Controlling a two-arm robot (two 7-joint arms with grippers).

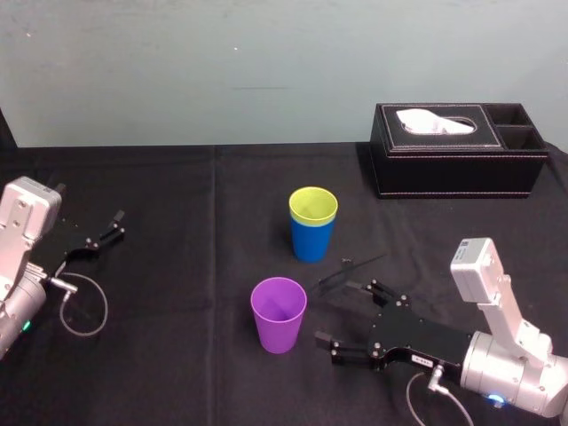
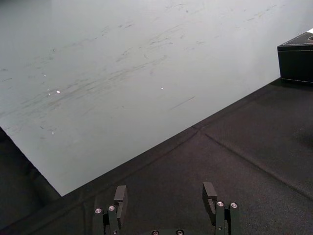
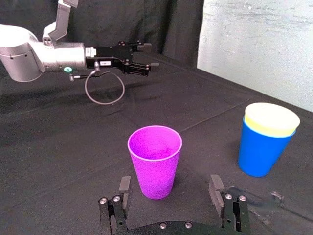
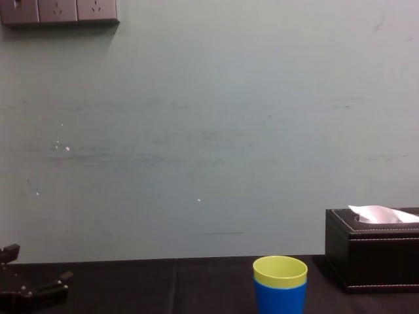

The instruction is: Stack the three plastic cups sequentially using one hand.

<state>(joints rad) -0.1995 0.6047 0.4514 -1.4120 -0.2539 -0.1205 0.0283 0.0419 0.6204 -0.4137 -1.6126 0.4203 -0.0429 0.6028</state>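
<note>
Looked down from the head onto the table [image 1: 195, 355]; faced the wall [image 4: 209, 131] low from the chest (blue cup [image 4: 280, 299] shared); close at both wrists.

I can't read any text or number; the small white label [image 1: 417, 359] on the right gripper [image 1: 337, 311] is too tiny.

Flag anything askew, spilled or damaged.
Nothing stands out. The yellow-green plastic cup nests upright in the blue plastic cup; the purple plastic cup stands upright beside the open right gripper. The left gripper idles far left.
</note>
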